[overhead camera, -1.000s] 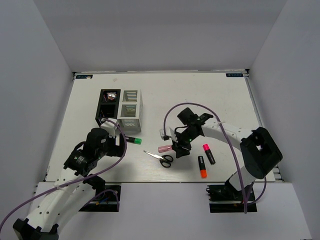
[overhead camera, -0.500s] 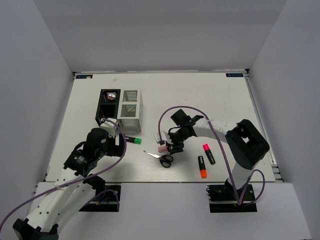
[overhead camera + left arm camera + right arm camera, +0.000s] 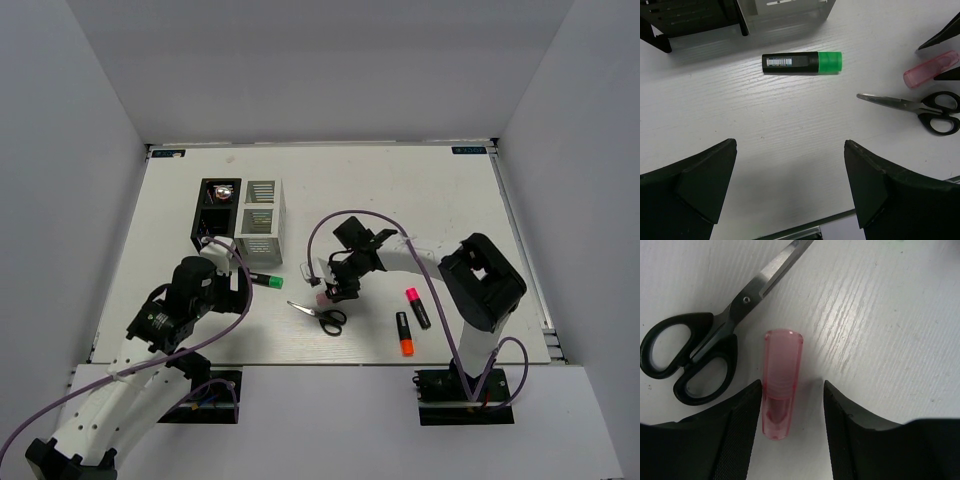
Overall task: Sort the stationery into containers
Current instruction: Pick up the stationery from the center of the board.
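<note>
White walls box in a pale table [image 3: 440, 200] where stationery waits to be sorted; the right gripper [image 3: 791, 405] hangs low with its jaws parted to either side of a pink capsule [image 3: 780, 395], gripping nothing yet, apparently lined up along the capsule's length so that closing would pinch its flanks; the capsule lies flat on the table just beside black-handled scissors [image 3: 720, 335], close enough that a careless squeeze might nudge the handles; the left gripper [image 3: 790, 190] hovers wide open and empty, facing a green-capped marker [image 3: 801, 62] that lies on its side near the foot of the black organiser [image 3: 215, 212] and the white organiser [image 3: 262, 220], which stand side by side at the far left; a pink-capped marker [image 3: 417, 308] and an orange-capped marker [image 3: 404, 334] lie near the front edge, unsorted.
</note>
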Robot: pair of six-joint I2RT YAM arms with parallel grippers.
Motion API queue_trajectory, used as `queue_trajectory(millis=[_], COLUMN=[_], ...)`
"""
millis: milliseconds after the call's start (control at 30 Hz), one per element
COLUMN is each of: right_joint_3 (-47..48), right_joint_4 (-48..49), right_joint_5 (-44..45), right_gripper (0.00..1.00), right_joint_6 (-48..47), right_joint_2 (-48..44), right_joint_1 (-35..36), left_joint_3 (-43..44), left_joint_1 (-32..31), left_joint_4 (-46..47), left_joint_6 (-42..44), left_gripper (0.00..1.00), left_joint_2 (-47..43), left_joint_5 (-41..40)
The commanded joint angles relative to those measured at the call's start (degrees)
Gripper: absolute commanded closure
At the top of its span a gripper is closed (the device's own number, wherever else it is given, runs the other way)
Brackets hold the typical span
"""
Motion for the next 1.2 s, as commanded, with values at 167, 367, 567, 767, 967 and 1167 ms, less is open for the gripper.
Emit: queue_trajectory(millis=[167, 367, 567, 767, 967, 1167], right_joint_3=[1.3, 2.1, 9.5, 21.9, 33.8, 39.7], right_joint_4=[-3.8, -10.0, -12.4, -15.3, -13.8, -4.7], right_joint_5=[3.1, 2.7, 8.3, 14.3, 21.0, 25.3], right_gripper=[0.78, 1.00, 1.00, 1.00, 1.00, 1.00], right_joint_6=[-0.7, -1.5, 4.7, 8.4, 5.6, -0.2], right_joint_2=[3.6, 3.5, -1.1, -2.3, 0.4, 4.4], right_joint_1=[0.6, 0.5, 0.8, 0.6, 1.3, 3.2], left_joint_3=[0.1, 0.2, 0.1, 0.1, 0.0, -0.1], left_joint_1=[0.2, 0.3, 0.2, 0.2, 0.2, 0.2], left_joint_4=[-0.3, -0.2, 0.0, -0.4, -0.2, -0.1], left_joint_6=[-0.2, -0.2, -0.2, -0.2, -0.1, -0.1], left_gripper=[0.02, 0.02, 0.02, 0.02, 0.02, 0.02], left_joint_2=[-0.9, -1.2, -1.5, -1.6, -1.8, -1.5], left_joint_5=[-0.2, -0.3, -0.6, -0.9, -1.0, -1.2])
